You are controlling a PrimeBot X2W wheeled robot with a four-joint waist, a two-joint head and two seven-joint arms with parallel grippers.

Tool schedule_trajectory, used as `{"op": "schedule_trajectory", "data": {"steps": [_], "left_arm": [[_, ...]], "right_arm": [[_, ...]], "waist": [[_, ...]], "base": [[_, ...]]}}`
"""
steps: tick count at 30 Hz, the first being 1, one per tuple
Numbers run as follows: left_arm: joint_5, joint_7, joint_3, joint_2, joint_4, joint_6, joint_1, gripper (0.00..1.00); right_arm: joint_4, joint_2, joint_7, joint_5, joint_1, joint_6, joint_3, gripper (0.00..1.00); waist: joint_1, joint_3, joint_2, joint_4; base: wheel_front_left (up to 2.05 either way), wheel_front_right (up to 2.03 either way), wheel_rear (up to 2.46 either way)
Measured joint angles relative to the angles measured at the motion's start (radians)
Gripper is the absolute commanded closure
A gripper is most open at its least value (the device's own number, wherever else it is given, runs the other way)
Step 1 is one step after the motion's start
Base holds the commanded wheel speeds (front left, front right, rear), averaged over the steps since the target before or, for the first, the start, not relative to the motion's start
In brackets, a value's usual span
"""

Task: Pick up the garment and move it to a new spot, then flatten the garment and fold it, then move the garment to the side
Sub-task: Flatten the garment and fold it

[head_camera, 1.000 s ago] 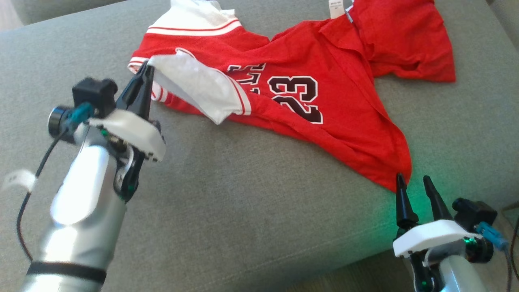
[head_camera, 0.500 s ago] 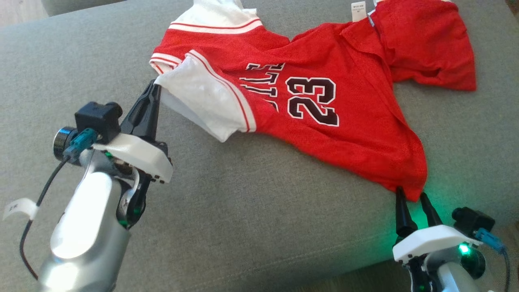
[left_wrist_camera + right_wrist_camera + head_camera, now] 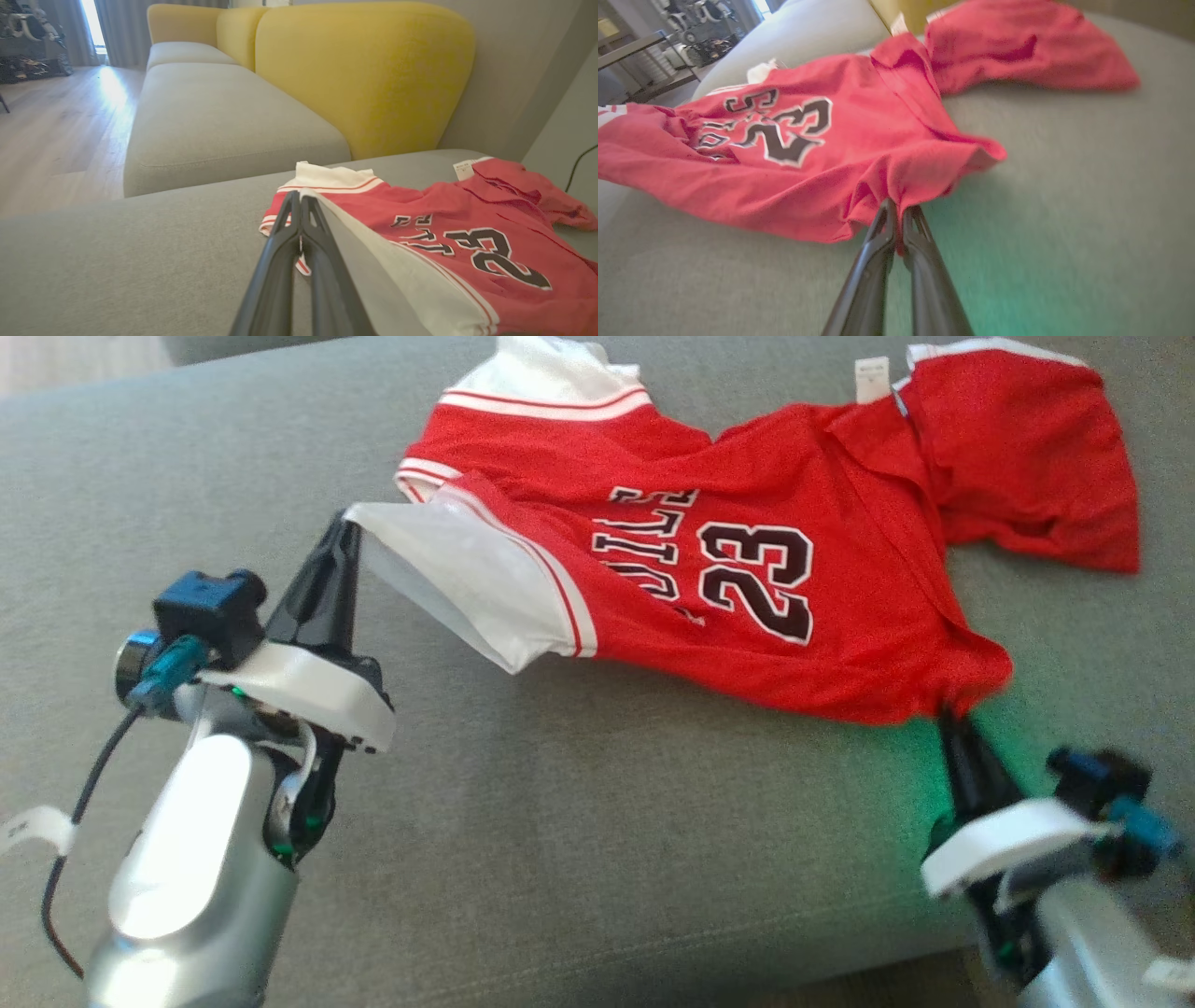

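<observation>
Grip is the news here. In the head view your right end effector [image 3: 952, 726], whose fingers stood apart at the jersey's [image 3: 747, 616] near red corner a second ago, has now closed on that corner. Your left end effector [image 3: 345, 527] stays pinched on the edge of the white sleeve [image 3: 467, 579]. The jersey lies rumpled across the grey sofa seat [image 3: 560, 821], held at both ends, so I judge you are ready to lift it and carry it to a new spot. The front reads "23" [image 3: 756, 581] in black with a white outline. The letters above it are partly folded under and end in "LLS". The print on the white tag [image 3: 873, 380] at the far edge is too small to read. In the left wrist view the fingers meet, with the sleeve's white edge nipped at their tips. In the right wrist view the fingers are shut, with red cloth puckered between them.
</observation>
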Motion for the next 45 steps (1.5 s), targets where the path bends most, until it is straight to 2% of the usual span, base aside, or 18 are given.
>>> {"op": "schedule_trajectory", "data": {"steps": [4,14,22,25,27,33,37,41,45], "left_arm": [[-0.014,-0.024,0.026,0.001,-0.034,0.013,0.002,1.0],[-0.075,-0.027,0.094,0.034,-0.221,0.021,0.014,1.0],[-0.075,0.046,0.093,0.076,-0.37,0.027,0.015,1.0],[-0.075,0.104,0.098,0.106,-0.475,0.041,0.016,1.0],[-0.074,0.121,0.103,0.116,-0.502,0.045,0.016,1.0],[-0.087,0.219,0.151,0.143,-0.686,0.093,0.017,1.0],[-0.148,0.281,0.155,0.141,-0.737,0.093,-0.017,1.0],[-0.2,0.311,0.161,0.132,-0.663,0.084,-0.195,1.0],[-0.245,0.334,0.162,0.111,-0.461,0.049,-0.43,1.0]], "right_arm": [[-0.135,-0.114,0.035,-0.07,-0.057,0.0,0.038,1.0],[-0.453,-0.355,0.219,-0.04,-0.262,0.0,0.126,1.0],[-0.532,-0.422,0.318,0.012,-0.297,0.0,0.183,1.0],[-0.582,-0.489,0.367,0.036,-0.296,0.0,0.177,1.0],[-0.598,-0.499,0.38,0.043,-0.295,0.0,0.17,1.0],[-0.718,-0.533,0.476,0.094,-0.267,0.0,0.067,1.0],[-0.769,-0.553,0.539,0.119,-0.251,0.0,0.021,1.0],[-0.778,-0.554,0.574,0.202,-0.324,0.0,0.002,1.0],[-0.701,-0.545,0.609,0.285,-0.564,0.0,0.056,1.0]], "waist": [[0.0,-0.029,0.0,0.03],[0.0,-0.146,0.0,0.092],[0.0,-0.228,0.0,0.114],[0.0,-0.252,0.0,0.127],[0.0,-0.256,0.0,0.128],[0.0,-0.255,0.0,0.134],[-0.0001,-0.226,0.0,0.142],[0.0,-0.15,0.0,0.15],[0.0,-0.046,0.0,0.158]], "base": [[0.0,0.0,0.0],[0.0,0.0,0.0],[0.0,0.0,0.0],[0.0,0.0,0.0],[0.0,0.0,0.0],[0.0,0.0,0.0],[0.0,0.0,0.0],[0.0,0.0,0.0],[0.0,0.0,0.0]]}}
